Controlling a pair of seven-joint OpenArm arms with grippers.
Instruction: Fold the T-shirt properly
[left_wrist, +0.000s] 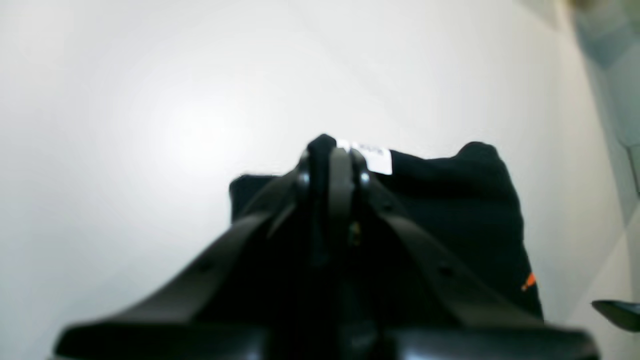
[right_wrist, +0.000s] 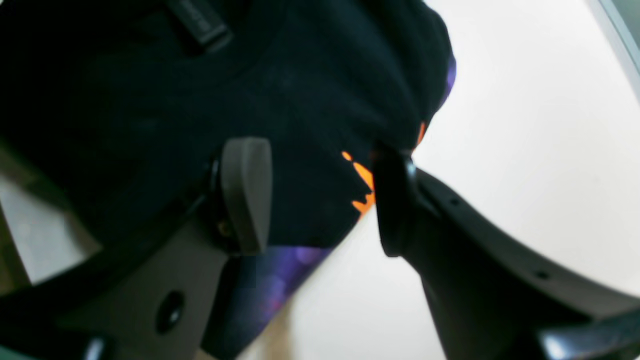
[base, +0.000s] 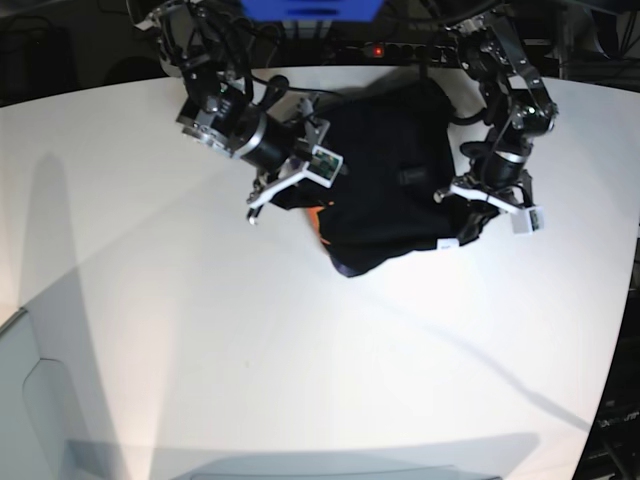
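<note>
T-shirt (base: 390, 180) was plain black, with a white tag (left_wrist: 372, 156) and orange-and-purple patch (right_wrist: 362, 185) peeking out. Table (base: 200, 340) was white, tools dark grey.

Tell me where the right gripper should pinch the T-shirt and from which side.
Probably the bunched edge of the T-shirt showing orange print, between the open fingers of the right gripper. Come in from the bare-table side: the cloth there lies doubled and raised, so the jaws can close on its edge.
</note>
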